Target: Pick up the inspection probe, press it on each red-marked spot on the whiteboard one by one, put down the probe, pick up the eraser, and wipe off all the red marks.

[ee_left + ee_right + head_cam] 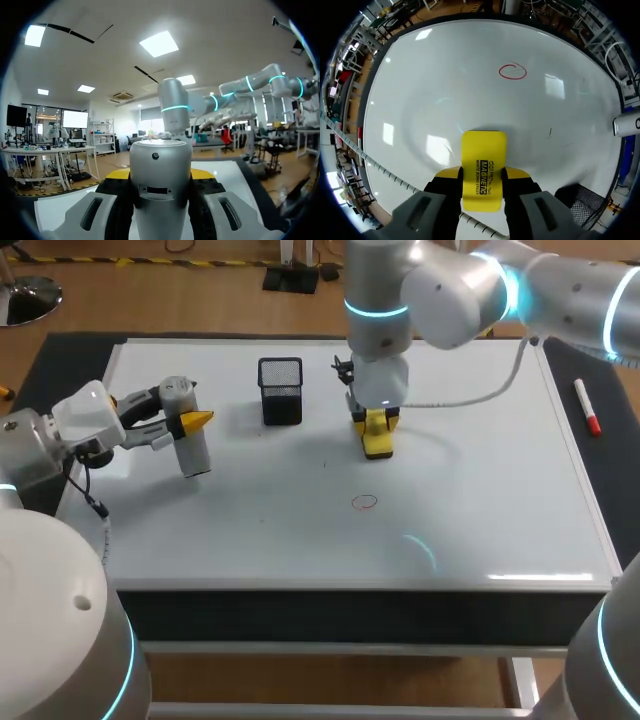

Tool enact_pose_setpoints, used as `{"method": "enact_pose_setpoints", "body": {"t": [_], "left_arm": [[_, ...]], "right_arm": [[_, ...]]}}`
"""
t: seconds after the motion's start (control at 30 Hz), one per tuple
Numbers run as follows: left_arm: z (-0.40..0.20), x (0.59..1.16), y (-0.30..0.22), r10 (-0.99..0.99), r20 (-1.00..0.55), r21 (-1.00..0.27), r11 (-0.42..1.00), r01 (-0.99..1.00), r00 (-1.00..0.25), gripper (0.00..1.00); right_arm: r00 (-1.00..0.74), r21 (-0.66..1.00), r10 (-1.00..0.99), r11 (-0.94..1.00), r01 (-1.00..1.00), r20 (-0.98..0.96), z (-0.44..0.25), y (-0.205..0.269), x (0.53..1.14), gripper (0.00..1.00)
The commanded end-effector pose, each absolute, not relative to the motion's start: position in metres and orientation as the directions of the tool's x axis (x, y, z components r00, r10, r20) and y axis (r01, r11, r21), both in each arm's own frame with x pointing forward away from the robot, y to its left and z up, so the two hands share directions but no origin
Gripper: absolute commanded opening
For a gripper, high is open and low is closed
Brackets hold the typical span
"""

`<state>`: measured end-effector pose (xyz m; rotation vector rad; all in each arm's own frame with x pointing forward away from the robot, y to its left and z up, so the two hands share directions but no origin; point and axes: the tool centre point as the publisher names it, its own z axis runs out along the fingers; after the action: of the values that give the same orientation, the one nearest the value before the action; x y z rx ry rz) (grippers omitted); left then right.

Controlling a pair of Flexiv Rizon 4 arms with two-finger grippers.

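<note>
The wiping stage looks begun: the right gripper (pixel 483 175) is clamped on the yellow rectangular magnetic eraser (pixel 484 155), held flat near the middle of the white whiteboard (pixel 480 490). Only one red ring mark (pixel 365 502) shows, a little ahead of the eraser and not yet wiped. The silver cylindrical inspection probe (pixel 192 455) is not put down, though: the left gripper (pixel 195 422) grips it from both sides, upright over the whiteboard's left part. I judge the pressing done, the putting-down unfinished, and the one visible mark left to erase. I cannot tell whether the eraser's underside touches the whiteboard, nor whether the probe's base rests on it. The right arm (pixel 440 300) covers a strip of whiteboard behind the eraser
</note>
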<state>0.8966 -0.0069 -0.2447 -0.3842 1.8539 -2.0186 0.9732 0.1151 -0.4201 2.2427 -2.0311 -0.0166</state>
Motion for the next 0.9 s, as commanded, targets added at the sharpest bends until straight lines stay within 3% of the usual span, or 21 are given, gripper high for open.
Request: {"method": "enact_pose_setpoints", "body": {"t": [0.03, 0.9], "left_arm": [[-0.244, 0.897, -0.007, -0.444, -0.048, -0.994, -0.066, 0.086, -0.895, 0.0], [-0.244, 0.897, -0.007, -0.444, -0.048, -0.994, -0.066, 0.086, -0.895, 0.0]], "right_arm": [[0.087, 0.096, -0.994, -0.08, -0.992, 0.067, -0.425, 0.097, 0.976, 0.0], [-0.017, 0.02, -0.994, 0.019, -1.0, 0.108, -0.395, 0.03, 0.99, 0.0]]}}
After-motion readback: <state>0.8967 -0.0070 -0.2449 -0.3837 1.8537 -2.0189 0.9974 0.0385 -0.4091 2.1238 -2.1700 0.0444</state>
